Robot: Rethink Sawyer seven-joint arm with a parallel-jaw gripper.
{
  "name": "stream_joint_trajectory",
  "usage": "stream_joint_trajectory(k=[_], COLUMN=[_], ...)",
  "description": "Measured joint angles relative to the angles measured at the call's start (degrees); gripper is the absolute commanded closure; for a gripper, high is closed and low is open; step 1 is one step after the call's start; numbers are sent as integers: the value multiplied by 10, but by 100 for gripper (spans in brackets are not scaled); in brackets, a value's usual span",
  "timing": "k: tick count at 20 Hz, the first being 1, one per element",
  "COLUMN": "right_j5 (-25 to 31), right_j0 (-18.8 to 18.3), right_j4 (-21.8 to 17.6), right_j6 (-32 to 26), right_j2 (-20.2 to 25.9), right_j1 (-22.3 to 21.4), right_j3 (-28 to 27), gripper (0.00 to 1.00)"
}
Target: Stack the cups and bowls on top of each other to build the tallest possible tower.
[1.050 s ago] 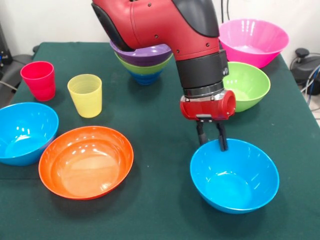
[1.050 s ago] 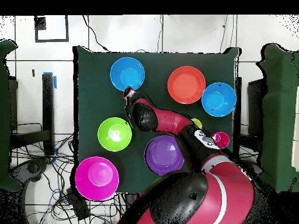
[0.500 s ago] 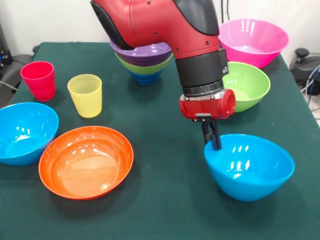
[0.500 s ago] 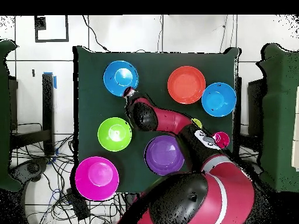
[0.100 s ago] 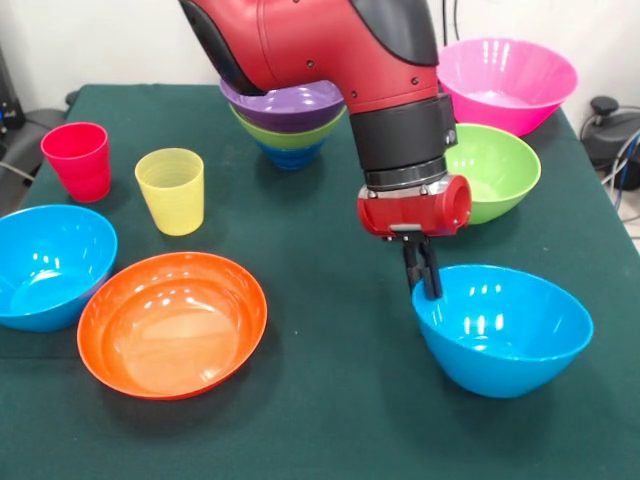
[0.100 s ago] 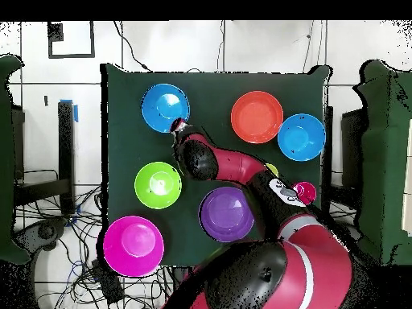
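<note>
My gripper [image 5: 426, 276] is shut on the back-left rim of a light blue bowl [image 5: 505, 330], which hangs tilted just above the cloth. From above, the gripper [image 6: 179, 125] meets that bowl [image 6: 165, 107] at its edge. The tower [image 5: 290, 120] stands behind the arm: purple bowl [image 6: 227, 213] on top, lime green under it, dark blue lowest. Loose on the table are a red cup [image 5: 78, 160], a yellow cup [image 5: 171, 190], another light blue bowl [image 5: 50, 265], an orange bowl [image 5: 172, 322], a lime green bowl [image 5: 492, 170] and a big pink bowl [image 5: 505, 82].
The dark green table [image 5: 330, 400] ends close behind the pink bowl. The arm's thick red and black body [image 5: 330, 50] hangs over the tower and hides part of it. In the overhead view the arm covers most of the yellow cup [image 6: 272, 170].
The gripper closed on the light blue bowl's rim. The bowl came up tilted and shifted slightly right in the front view.
</note>
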Motion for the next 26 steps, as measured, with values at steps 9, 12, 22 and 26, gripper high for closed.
stream_joint_trajectory(k=[9, 12, 22, 26], right_j5=[21, 40, 93, 113], right_j0=[17, 23, 25, 24], right_j4=[5, 10, 24, 33], right_j6=[0, 0, 0, 0], right_j2=[-16, -21, -21, -21], right_j1=[-26, -41, -63, -71], right_j3=[0, 1, 1, 1], gripper=[100, 100, 100, 100])
